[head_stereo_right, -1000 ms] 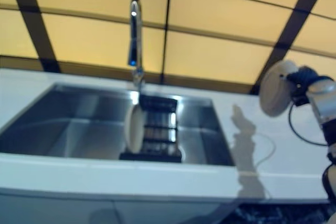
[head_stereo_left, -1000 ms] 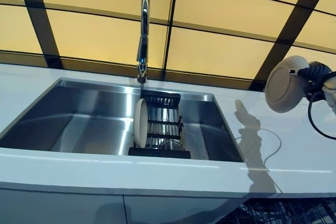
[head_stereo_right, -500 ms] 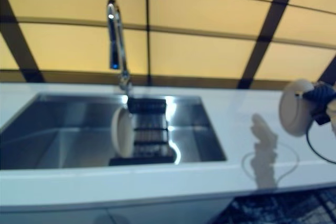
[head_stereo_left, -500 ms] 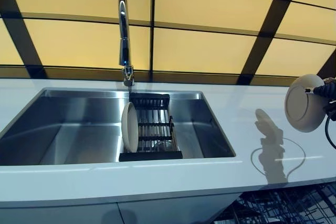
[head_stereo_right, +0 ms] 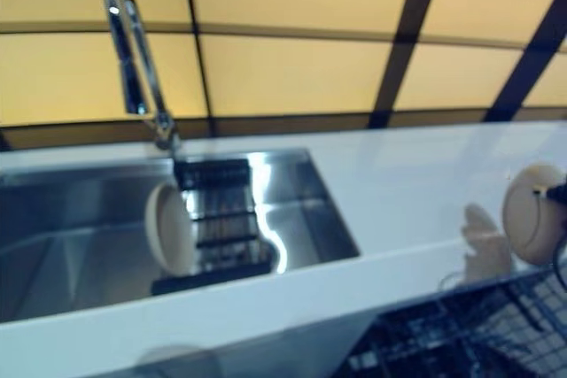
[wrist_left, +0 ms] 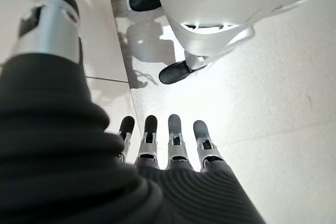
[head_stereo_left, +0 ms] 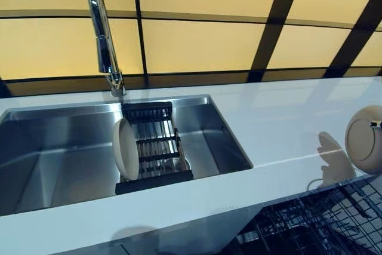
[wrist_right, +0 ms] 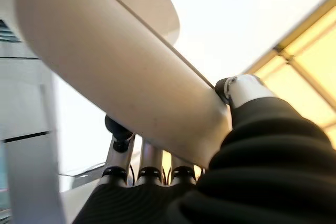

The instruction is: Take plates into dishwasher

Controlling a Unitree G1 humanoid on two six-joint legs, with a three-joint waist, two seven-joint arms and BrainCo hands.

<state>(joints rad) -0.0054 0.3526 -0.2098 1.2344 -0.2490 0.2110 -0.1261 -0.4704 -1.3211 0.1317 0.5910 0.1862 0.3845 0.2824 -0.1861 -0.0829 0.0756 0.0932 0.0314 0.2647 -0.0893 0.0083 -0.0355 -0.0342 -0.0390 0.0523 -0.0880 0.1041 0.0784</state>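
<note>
Two cream plates are in your view: one plate (head_stereo_left: pixel 365 139) is pinched on edge in your right hand (wrist_right: pixel 231 90) at the far right, above the near edge of the white counter (head_stereo_left: pixel 286 123) and the open dishwasher rack (head_stereo_left: pixel 322 222), thumb on one face and fingers (wrist_right: pixel 149 161) behind the other; the second plate (head_stereo_left: pixel 125 149) stands upright at the left side of the black dish rack (head_stereo_left: pixel 156 147) inside the steel sink (head_stereo_left: pixel 54 147), below the chrome faucet (head_stereo_left: pixel 102 34); your left hand (wrist_left: pixel 168 148) hangs with fingers straight and side by side, holding nothing.
</note>
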